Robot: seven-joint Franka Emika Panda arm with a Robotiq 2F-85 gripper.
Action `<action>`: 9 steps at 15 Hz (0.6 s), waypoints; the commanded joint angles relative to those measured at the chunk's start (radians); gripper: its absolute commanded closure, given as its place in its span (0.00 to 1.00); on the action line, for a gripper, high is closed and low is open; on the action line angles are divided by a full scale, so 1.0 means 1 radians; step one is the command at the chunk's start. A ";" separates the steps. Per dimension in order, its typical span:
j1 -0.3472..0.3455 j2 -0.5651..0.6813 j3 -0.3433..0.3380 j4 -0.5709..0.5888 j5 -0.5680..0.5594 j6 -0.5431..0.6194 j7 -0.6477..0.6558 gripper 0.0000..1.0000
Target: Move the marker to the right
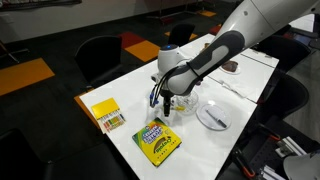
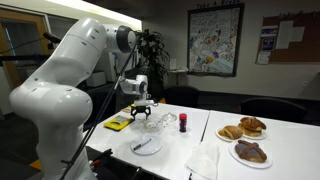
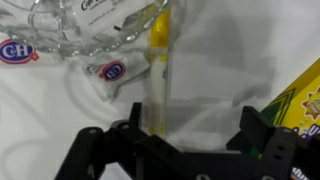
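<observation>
One marker (image 3: 158, 62), seemingly wrist view only

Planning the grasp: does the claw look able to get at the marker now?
Probably yes: the claw hangs open above the marker, which lies bare between its fingers. The glass and the crayon box sit close by but not across it.

I count one marker (image 3: 158, 50), one crayon box (image 1: 158, 142) and one flat yellow pack (image 1: 106, 115) at a corner of the worktop (image 1: 205, 140). In an exterior view there are four plates: one cutlery plate (image 2: 152, 150) and three pastry plates (image 2: 222, 136) toward another edge. I also count one small dark jar (image 2: 183, 122). The wrist view shows two sugar packets (image 3: 112, 70) and one glass vessel (image 3: 70, 25).
</observation>
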 commanded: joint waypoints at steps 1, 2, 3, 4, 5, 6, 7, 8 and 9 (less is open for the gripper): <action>0.032 -0.003 -0.034 0.003 -0.062 -0.061 0.091 0.00; 0.034 -0.002 -0.038 0.003 -0.073 -0.070 0.107 0.00; 0.038 -0.003 -0.043 0.002 -0.085 -0.085 0.123 0.08; 0.041 -0.002 -0.046 0.002 -0.095 -0.095 0.135 0.27; 0.043 -0.001 -0.049 0.003 -0.103 -0.103 0.145 0.33; 0.045 0.000 -0.050 0.003 -0.110 -0.111 0.152 0.42; 0.046 0.001 -0.052 0.003 -0.116 -0.119 0.159 0.49; 0.046 0.001 -0.052 0.004 -0.121 -0.124 0.164 0.57; 0.046 0.002 -0.052 0.004 -0.125 -0.128 0.167 0.63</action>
